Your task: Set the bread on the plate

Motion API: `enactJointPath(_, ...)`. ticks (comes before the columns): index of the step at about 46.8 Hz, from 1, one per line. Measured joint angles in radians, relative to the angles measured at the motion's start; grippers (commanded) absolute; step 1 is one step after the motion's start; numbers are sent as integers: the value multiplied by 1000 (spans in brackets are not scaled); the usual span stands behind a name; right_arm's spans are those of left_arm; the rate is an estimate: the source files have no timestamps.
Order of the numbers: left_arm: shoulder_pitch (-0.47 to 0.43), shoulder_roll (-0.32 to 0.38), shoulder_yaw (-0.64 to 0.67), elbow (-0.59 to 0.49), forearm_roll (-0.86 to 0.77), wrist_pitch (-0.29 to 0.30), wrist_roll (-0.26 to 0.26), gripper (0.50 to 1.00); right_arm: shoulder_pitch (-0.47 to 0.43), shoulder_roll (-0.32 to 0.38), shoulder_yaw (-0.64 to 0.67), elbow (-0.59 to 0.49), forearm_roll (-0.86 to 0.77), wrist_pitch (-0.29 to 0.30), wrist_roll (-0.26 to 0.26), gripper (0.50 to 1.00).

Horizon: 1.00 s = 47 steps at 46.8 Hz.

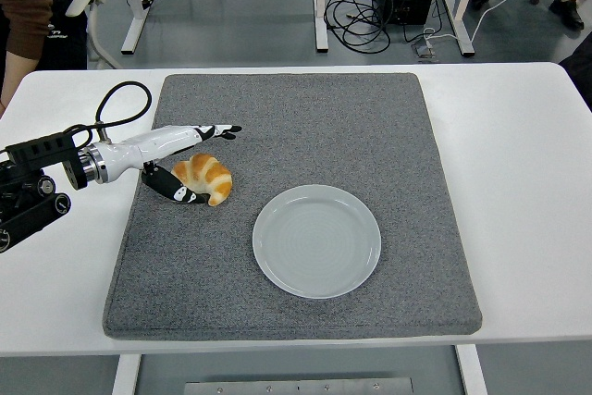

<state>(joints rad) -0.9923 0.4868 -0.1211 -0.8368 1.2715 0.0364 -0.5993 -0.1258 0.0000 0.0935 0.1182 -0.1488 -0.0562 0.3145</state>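
Observation:
A golden croissant (205,178) lies on the grey mat (305,108), left of centre. A round pale plate (317,240) sits on the mat to its right and nearer the table's front edge, a short gap away. My left hand (216,164) comes in from the left edge. Its fingers (218,131) are stretched out straight just behind the croissant. The thumb (178,191) lies along the croissant's near side, at or very close to it. The hand is open around the bread and is not closed on it. The right arm is out of view.
The mat covers the middle of the white table (518,154). A black cable (120,104) loops from my left forearm over the table just left of the mat's back left corner. A person's brown sleeve (23,6) shows at the top left. Desk legs and cables are on the floor behind.

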Motion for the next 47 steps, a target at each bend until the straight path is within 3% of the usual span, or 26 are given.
enactJointPath(15,7,-41,6,64,2,3,-10,939,0,0,0,-1,0,-1,0,1000)
enactJointPath(24,7,-73,39,92,0,46,-12,930,0,0,0,-2,0,0,0,1000)
enactJointPath(39,6,-85,54,126,-13,68,-12,851,0,0,0,-2,0,0,0,1000)
enactJointPath(47,6,-88,54,131,-14,69,-11,774,0,0,0,-2,0,0,0,1000)
